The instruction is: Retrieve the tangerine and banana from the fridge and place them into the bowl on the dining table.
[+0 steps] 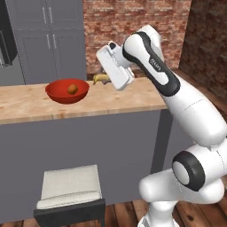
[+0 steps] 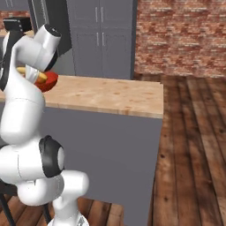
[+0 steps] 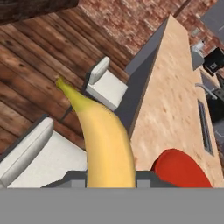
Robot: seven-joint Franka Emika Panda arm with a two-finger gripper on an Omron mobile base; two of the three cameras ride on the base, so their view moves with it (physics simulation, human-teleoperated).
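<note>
Banana point(image 3: 107, 144) sits between the two fingers of the claw point(image 3: 110, 177), which is partly closed and grips it above the table point(image 1: 26, 104), just beside the red bowl point(image 1: 66, 92). A tangerine point(image 1: 72, 89) lies inside the bowl.

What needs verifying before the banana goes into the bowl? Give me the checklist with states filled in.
1. Banana held in the claw: ok, it sticks out from between the fingertips in the hand view.
2. Tangerine already in the bowl: ok.
3. Bowl standing upright on the dining table: ok.
4. Room left in the bowl beside the tangerine: ok, red floor shows around it.
5. Claw directly above the bowl: not ok, in the left base view the banana tip sits to the bowl's right.
6. Firmness of the grip: cannot tell.
</note>
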